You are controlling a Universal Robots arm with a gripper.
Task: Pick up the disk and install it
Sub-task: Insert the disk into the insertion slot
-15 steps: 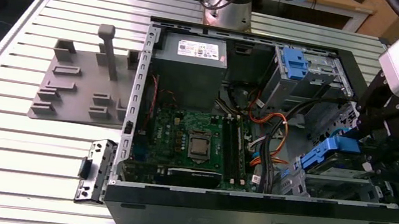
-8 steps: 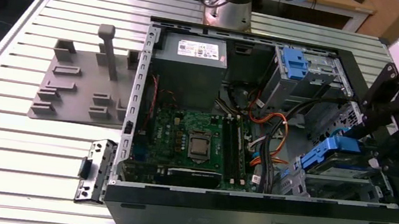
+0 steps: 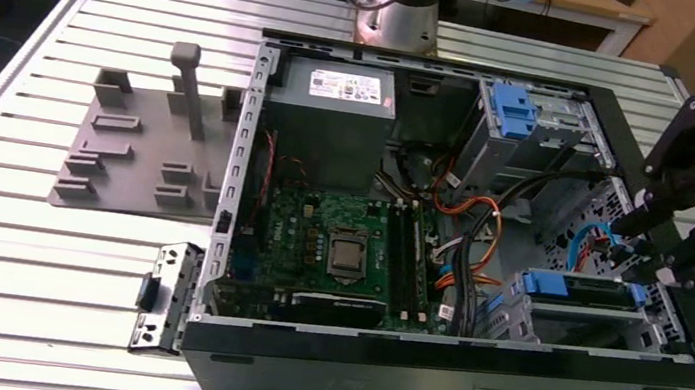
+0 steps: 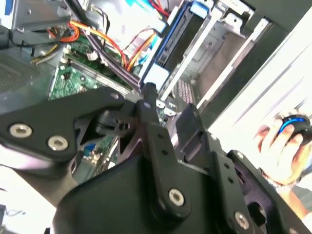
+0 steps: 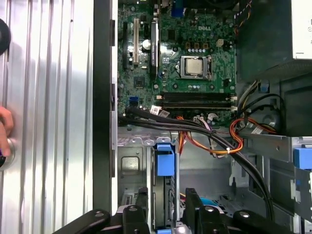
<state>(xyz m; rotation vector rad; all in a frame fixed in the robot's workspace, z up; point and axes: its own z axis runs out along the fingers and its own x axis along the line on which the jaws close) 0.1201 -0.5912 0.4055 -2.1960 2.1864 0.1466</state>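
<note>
Apparently the job was far along. The disk (image 3: 581, 289) lay inside the case (image 3: 404, 382), in a bay at the exterior view's right, beside the board (image 3: 328, 243) and its cables. The claw (image 3: 652, 257) hovered just over that bay. In the first wrist view its fingers (image 5: 142, 207) stood apart, one on each side of the disk's blue rail (image 5: 165, 156), with a dark gap at either side, so I judged the claw open and holding nothing. The pick-up looked finished and the disk had reached its slot. Whether it was pushed fully home and latched I could not tell. The case sat open on the slatted desk (image 3: 29, 264).
</note>
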